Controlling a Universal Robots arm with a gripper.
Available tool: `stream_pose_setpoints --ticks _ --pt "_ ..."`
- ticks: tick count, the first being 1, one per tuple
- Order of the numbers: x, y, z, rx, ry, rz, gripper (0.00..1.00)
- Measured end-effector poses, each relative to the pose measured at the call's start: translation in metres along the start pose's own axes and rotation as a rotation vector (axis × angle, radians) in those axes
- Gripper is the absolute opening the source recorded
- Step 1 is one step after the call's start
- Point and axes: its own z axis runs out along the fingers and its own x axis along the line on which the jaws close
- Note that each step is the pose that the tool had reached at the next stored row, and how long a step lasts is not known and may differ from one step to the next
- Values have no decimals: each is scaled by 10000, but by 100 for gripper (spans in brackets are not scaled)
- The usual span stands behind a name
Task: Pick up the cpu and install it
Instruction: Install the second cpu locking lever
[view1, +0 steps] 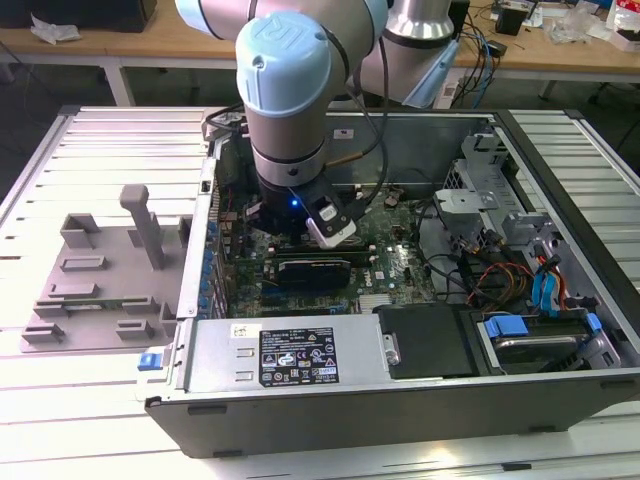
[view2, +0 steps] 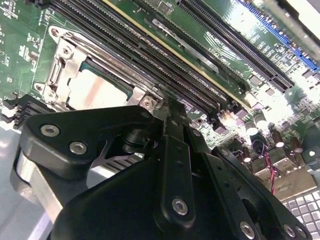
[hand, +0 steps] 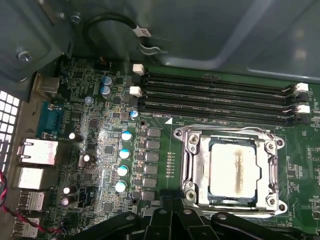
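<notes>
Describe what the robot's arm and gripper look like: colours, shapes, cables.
The arm is a thick silver-grey tube with rounded pale-blue joint caps and a black cable alongside. A small blue light glows at its black wrist. The gripper is matte black, built of flat linkage bars pinned with silver screws.

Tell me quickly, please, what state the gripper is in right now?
Gripper: fingers together, apparently shut and holding nothing; the cpu sits in the socket frame beyond it.

I see a ribbed white table (view1: 90, 400) with an open computer case (view1: 400, 400) and a gray tray (view1: 100, 285) at left.
</notes>
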Motion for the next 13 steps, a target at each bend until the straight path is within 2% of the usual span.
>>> stream_pose_setpoints --ticks 4,6,8,10,12,13 --pt "6 -4 22 5 0 -1 11" --pt "6 -3 22 75 6 -4 11" --pt "5 0 11 81 8 -5 11" --pt "-1 21 -79 113 10 -6 11" --pt "-12 54 -212 170 16 -9 11" --pt "-15 62 -249 186 17 -10 11"
